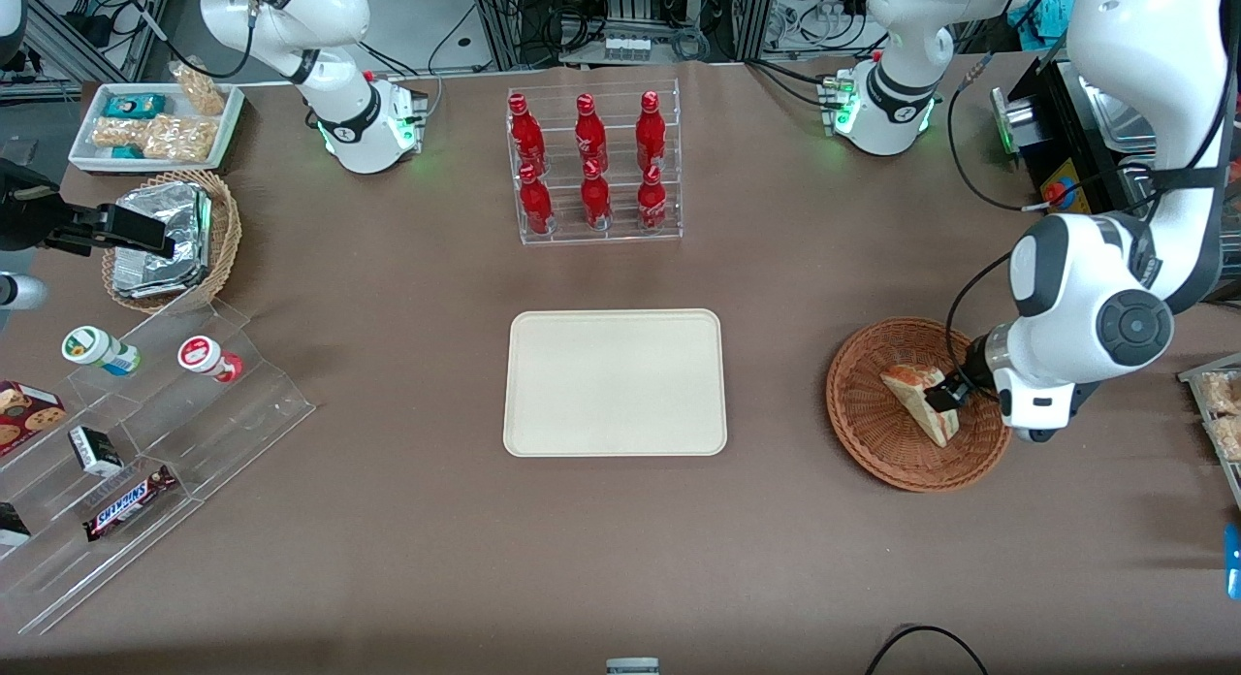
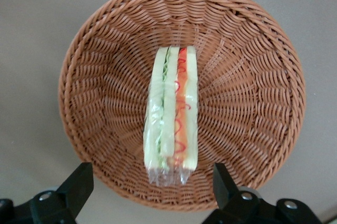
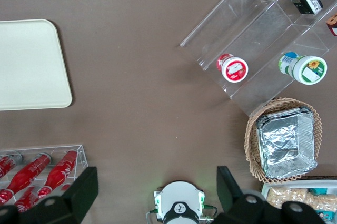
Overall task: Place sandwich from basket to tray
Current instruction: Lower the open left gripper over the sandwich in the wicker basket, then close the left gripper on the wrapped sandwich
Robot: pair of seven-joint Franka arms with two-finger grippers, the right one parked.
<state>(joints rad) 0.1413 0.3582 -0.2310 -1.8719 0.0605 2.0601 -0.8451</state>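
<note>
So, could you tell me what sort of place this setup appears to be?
Probably a robotics lab staged as a snack counter: cable-cluttered equipment racks edge the brown table, which holds a rack of red bottles and a tray. The open gripper hovers over the sandwich in its basket.

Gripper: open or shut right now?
Open. The gripper hovers over the basket, fingers spread wider than the sandwich, touching nothing.

red bottles (image 1: 593, 166) in clear rack | foil packets (image 1: 160, 239) (tan basket) | snack tray (image 1: 155, 127)
</note>
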